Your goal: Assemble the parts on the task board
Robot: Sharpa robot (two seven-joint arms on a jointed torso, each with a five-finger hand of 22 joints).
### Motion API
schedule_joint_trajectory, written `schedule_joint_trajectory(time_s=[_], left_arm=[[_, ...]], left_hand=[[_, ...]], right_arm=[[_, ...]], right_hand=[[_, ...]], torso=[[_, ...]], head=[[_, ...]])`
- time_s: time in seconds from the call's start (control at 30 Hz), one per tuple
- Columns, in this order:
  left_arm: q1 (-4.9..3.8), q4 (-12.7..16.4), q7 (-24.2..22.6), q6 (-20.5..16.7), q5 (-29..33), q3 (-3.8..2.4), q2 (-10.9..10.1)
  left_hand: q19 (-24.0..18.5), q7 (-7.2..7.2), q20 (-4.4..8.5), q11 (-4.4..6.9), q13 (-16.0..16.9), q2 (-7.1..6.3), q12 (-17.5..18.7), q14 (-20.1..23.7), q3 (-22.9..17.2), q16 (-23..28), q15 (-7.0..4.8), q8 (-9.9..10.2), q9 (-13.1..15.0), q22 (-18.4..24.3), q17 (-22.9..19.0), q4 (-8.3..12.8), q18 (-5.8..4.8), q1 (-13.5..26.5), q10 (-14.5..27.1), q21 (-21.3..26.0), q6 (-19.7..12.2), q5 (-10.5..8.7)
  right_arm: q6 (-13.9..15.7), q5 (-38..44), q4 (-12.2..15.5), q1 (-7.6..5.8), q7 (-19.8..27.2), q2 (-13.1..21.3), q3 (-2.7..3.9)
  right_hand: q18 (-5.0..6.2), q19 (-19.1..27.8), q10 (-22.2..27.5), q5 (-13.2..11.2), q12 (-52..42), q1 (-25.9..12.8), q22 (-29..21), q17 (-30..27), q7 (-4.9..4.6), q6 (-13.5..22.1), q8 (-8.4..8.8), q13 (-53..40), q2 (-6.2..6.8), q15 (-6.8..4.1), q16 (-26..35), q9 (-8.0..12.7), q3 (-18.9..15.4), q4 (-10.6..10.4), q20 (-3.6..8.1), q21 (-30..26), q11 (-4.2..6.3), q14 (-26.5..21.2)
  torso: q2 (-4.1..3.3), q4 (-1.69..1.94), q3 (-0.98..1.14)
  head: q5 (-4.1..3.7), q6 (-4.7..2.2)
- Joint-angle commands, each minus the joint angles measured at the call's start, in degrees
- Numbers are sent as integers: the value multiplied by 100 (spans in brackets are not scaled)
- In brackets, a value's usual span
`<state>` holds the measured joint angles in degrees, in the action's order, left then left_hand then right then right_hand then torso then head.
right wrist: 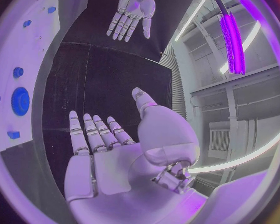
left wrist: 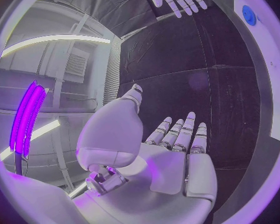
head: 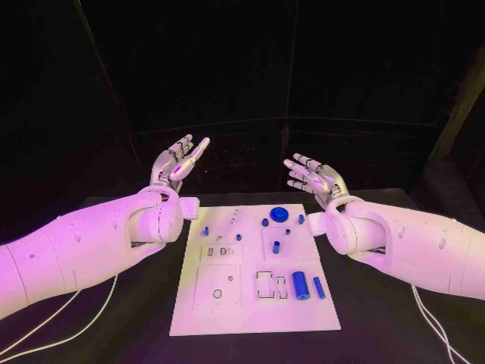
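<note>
The white task board (head: 199,311) lies in the middle of the black table. On it are small blue parts: a round disc (head: 279,213) near the far edge, a thick cylinder (head: 301,284) and a thin pin (head: 318,287) near the front right. My left hand (head: 179,161) is raised above the board's far left corner, fingers straight and apart, holding nothing. My right hand (head: 316,179) is raised above the far right corner, also spread and empty. The left wrist view shows the left hand (left wrist: 177,154) flat; the right wrist view shows the right hand (right wrist: 109,144) flat and the disc (right wrist: 20,101).
Black table (head: 111,334) surrounds the board on both sides. White cables (head: 434,326) hang from the arms near the front corners. Dark curtains stand behind the table.
</note>
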<state>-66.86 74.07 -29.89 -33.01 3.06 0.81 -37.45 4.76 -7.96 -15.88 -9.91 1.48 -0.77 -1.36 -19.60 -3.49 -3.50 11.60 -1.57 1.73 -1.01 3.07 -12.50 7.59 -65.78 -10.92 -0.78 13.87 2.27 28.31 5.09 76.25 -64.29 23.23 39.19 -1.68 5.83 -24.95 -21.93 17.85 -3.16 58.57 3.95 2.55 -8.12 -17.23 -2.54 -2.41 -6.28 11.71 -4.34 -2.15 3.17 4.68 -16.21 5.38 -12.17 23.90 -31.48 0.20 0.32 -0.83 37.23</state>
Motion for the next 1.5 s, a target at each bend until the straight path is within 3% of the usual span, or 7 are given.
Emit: schedule_joint_trajectory(time_s=[0.03,0.23,0.3,0.5,0.9,1.17,1.5], left_arm=[[-21,-35,-206,465,93,1,16],[-21,-35,-206,465,93,1,16],[-20,174,-268,627,209,3,-297],[-22,413,-263,630,211,3,-473],[-20,1115,-86,772,118,4,-921],[-19,1688,-135,897,-165,4,-1188],[-16,1935,-106,959,-218,4,-1220]], left_hand=[[43,-480,-88,-128,37,0,-62,-276,-45,-98,58,-61,36,-20,45,-90,88,-266,-276,-45,243,45],[708,-619,-99,-443,190,57,-374,-1711,-47,-640,173,-315,173,-172,265,-8,9,-444,-1708,-291,1321,43],[1056,-604,-99,-495,244,69,-509,-1994,-39,-753,173,-392,209,-246,301,22,3,-486,-2251,-427,1634,42],[3389,-643,-46,-176,330,138,-959,-3267,59,-1188,-190,-839,388,-692,411,155,300,-616,-3979,-1379,3417,51],[4430,-409,236,95,294,212,-1022,-4316,198,-1318,-507,-916,330,-685,512,409,302,-815,-4939,-1590,4145,45],[4712,-353,334,169,263,282,-905,-4600,53,-1278,-597,-811,272,-634,593,649,300,-1130,-5160,-1569,4266,47],[4766,-387,329,135,235,229,-780,-4628,64,-1201,-580,-720,237,-595,615,668,296,-1084,-5112,-1521,4241,46]], right_arm=[[-1037,463,-167,-60,-371,-66,-12],[-1302,564,-324,-110,-469,-129,-30],[-856,2266,-400,-125,-186,88,-24],[-760,3003,-467,-236,-335,143,-22],[-884,5013,-442,-615,-988,193,-18],[-1348,7026,-255,-810,-2213,140,-14],[-1743,8272,-124,-841,-2749,-20,-12]], right_hand=[[384,-1631,-2549,-175,-503,1073,275,142,-609,-2060,-416,-171,-99,-77,-537,-210,178,607,-28,665,-31,2436],[457,-2446,-3532,-452,-492,1526,324,107,-426,-3460,-533,-106,-7,-426,-626,-202,516,1169,201,1018,247,3556],[473,-2559,-3692,-468,-462,1560,329,110,-397,-3579,-517,-110,20,-472,-614,-187,604,1193,267,1070,286,3717],[462,-2855,-4088,-499,-214,1606,389,105,-351,-3876,-370,-107,258,-583,-451,-157,961,1200,436,1298,366,4147],[431,-3261,-4836,-392,-110,1824,1001,256,-193,-4446,-351,-119,551,-914,-549,-183,1127,1182,819,2390,601,5102],[450,-3440,-4945,-493,-30,1643,1654,630,-144,-4476,-182,-117,707,-1120,-1025,-161,987,1130,1010,3463,694,5955],[469,-3618,-4574,-586,-57,1414,1835,1032,-59,-4260,-111,-126,907,-1180,-1521,-162,795,1101,1038,3838,713,6244]], torso=[[-2,1,1],[-2,1,1],[-100,4,-7],[-228,17,-13],[-593,87,-19],[-847,152,-104],[-993,170,-84]], head=[[1,0],[1,0],[-27,-19],[-42,-31],[-51,-214],[-161,-245],[-193,-237]])
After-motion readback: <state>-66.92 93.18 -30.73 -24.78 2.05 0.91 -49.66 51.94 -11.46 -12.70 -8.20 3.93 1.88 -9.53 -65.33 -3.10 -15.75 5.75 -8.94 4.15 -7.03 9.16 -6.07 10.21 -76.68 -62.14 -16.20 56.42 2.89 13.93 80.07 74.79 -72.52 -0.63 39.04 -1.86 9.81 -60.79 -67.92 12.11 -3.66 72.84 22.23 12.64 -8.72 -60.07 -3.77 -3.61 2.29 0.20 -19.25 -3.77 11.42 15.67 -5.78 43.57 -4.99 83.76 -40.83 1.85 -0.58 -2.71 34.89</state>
